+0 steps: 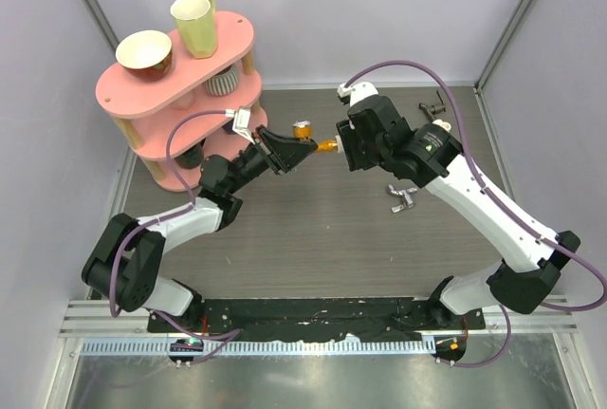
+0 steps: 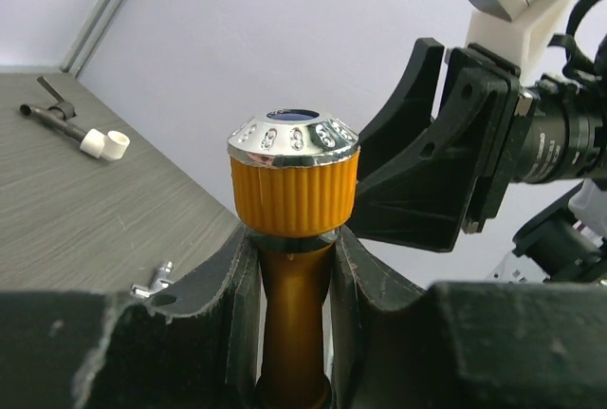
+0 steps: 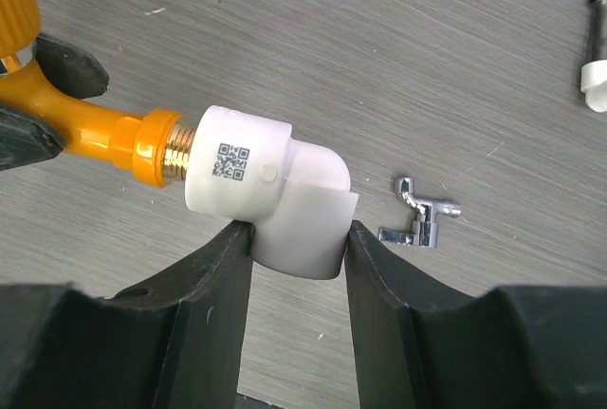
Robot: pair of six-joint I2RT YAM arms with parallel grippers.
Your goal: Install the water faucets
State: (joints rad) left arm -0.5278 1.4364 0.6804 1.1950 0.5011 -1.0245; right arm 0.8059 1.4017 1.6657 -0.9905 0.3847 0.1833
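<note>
Above the worktop [image 1: 313, 238], midway between the arms, the left tool [image 2: 294, 243] clamps the orange tap [image 2: 294, 191] below its silvery knob [image 2: 293, 139], and the right tool [image 3: 300, 238] grips the white fitting [image 3: 248, 172]. Brass threads [image 3: 178, 155] show at the joint, so I judge seating unfinished: keep both axes in line, turn gently, and avoid cross-threading.

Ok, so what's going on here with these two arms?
The left gripper is shut on the orange tap, just below its silvery knob. The right gripper is shut on the white fitting. The tap's brass thread is in the fitting's mouth, with some thread showing, so it looks not fully screwed in. A silver tap piece and a dark tap piece lie on the table.
</note>
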